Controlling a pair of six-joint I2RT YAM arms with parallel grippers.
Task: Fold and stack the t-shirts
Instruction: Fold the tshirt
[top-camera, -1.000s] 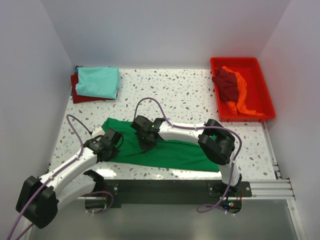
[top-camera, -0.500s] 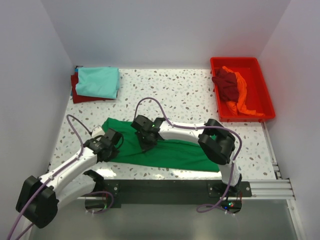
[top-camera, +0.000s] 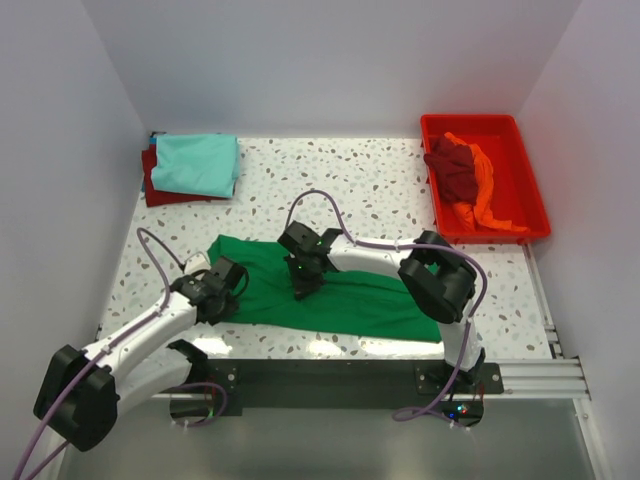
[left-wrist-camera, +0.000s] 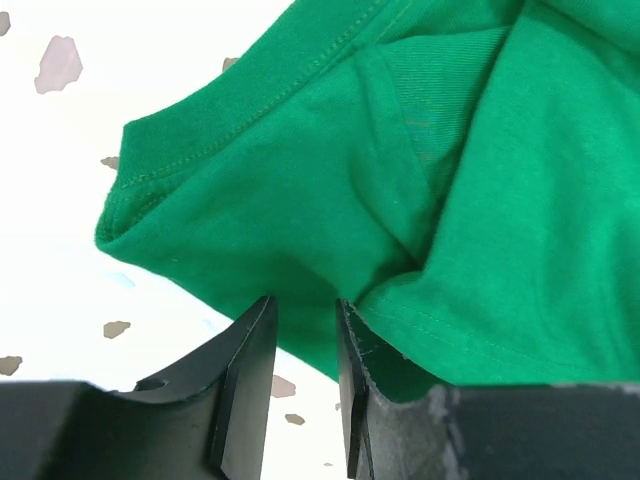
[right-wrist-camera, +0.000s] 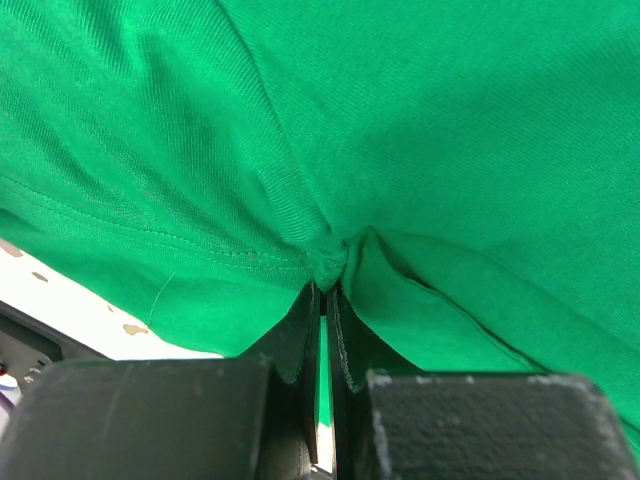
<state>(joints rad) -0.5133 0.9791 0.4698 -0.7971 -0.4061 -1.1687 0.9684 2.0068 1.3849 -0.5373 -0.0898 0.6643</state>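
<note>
Speckled white table (top-camera: 380, 190) carries the green shirt (top-camera: 350, 300), spread along its near edge. The right gripper (right-wrist-camera: 325, 290) has its fingers clamped on a pinched fold of the shirt. The left gripper (left-wrist-camera: 305, 310) has its fingers slightly apart at the left hem. A folded teal shirt (top-camera: 198, 163) lies at the far-left corner.

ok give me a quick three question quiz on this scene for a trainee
1. True or false: the right gripper hangs open above the green t-shirt.
2. What lies topmost in the far left corner? A a towel, B the teal t-shirt, C a yellow t-shirt.
3. Fill in: the crumpled t-shirts wait in the red ____.
Key: 1 false, it is shut on the cloth; 2 B; 3 tray.
</note>
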